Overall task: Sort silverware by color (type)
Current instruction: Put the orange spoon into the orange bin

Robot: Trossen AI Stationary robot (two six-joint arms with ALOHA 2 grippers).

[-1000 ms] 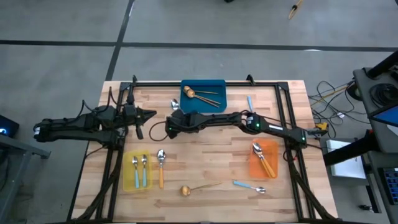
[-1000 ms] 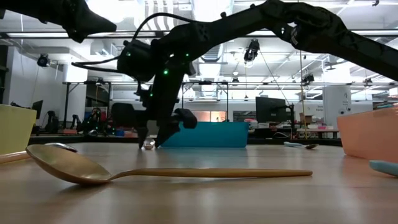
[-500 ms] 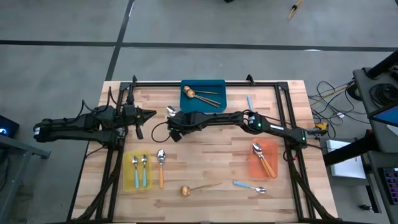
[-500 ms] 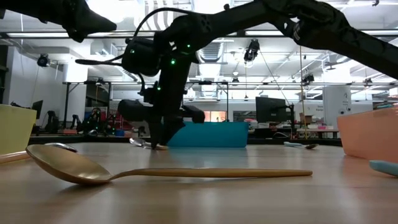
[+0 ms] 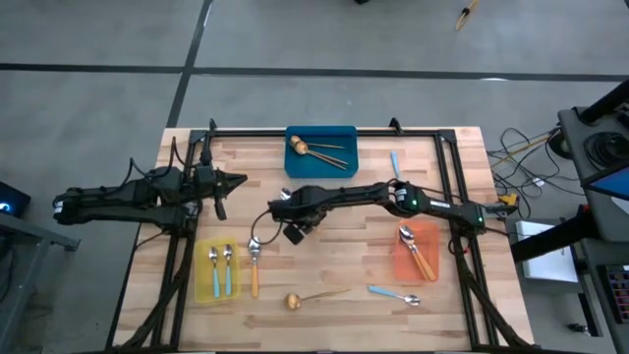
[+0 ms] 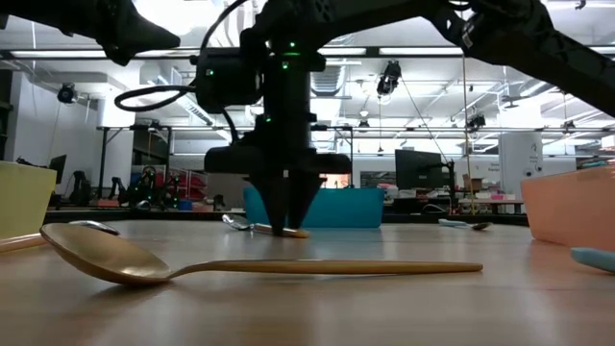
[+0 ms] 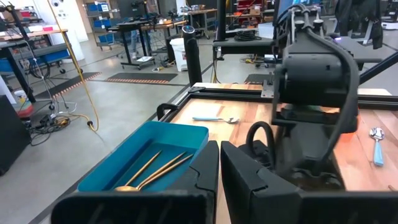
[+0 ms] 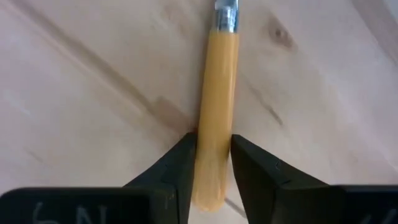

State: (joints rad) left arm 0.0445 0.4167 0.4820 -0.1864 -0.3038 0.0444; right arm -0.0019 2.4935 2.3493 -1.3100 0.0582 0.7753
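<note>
My right gripper [image 5: 291,232] stands over the middle of the table, pointing down and shut on an orange-handled spoon [image 8: 217,93]. In the low view the spoon [image 6: 252,228] reaches out sideways from the fingertips, its silver bowl away from them. My left gripper [image 5: 232,181] hovers shut over the table's left side, holding nothing. Another orange-handled spoon [image 5: 255,267], a gold spoon [image 5: 314,296] and two blue-handled spoons [image 5: 395,295] [image 5: 395,162] lie flat on the wood. My right gripper pinches the spoon's orange handle [image 8: 212,155] near its free end, between its two fingers. The fingers [image 6: 286,216] come from above and lie across the handle. The spoon is roughly level, low over the wood; I cannot tell whether it touches the table.
A blue bin [image 5: 321,138] at the far edge holds gold spoons. A yellow bin [image 5: 203,275] at the near left holds two blue-handled spoons. An orange bin [image 5: 429,236] at the right holds orange-handled spoons. A black frame [image 5: 324,130] rims the table.
My right gripper has shut on the spoon that lay beside the blue bin. It has tipped to point down and gone toward the table's near edge and a little right. The spoon has travelled with it.
</note>
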